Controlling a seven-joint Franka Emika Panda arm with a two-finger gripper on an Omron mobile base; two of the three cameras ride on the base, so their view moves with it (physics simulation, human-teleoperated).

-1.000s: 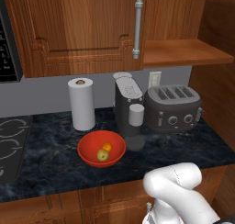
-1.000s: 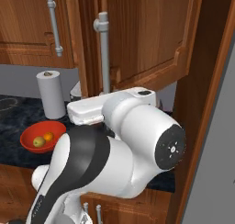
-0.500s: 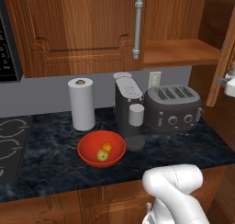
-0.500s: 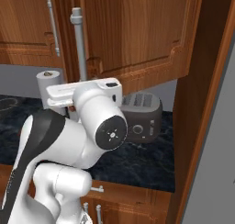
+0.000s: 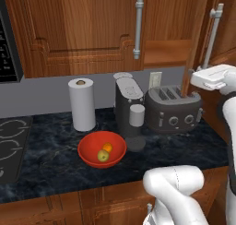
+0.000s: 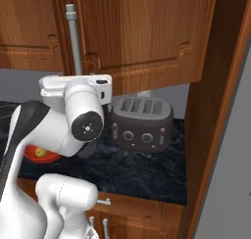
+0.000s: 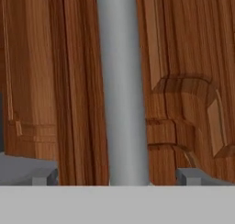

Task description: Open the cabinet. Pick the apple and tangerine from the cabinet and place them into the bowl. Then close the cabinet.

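End effector (image 7: 119, 179) wide open, straddling cabinet handle (image 7: 120, 81).

1. The left base view looks forward and down from behind the arm's left side, over the counter (image 5: 55, 166), the bowl (image 5: 102, 148) and the toaster (image 5: 174, 109), up to the cabinet (image 5: 83, 30).
2. The right base view looks from behind the arm's right side, nearer the toaster (image 6: 141, 123); both share the toaster, counter and cabinet.
3. The hand view sits very close to the cabinet door, facing its handle (image 7: 120, 85).
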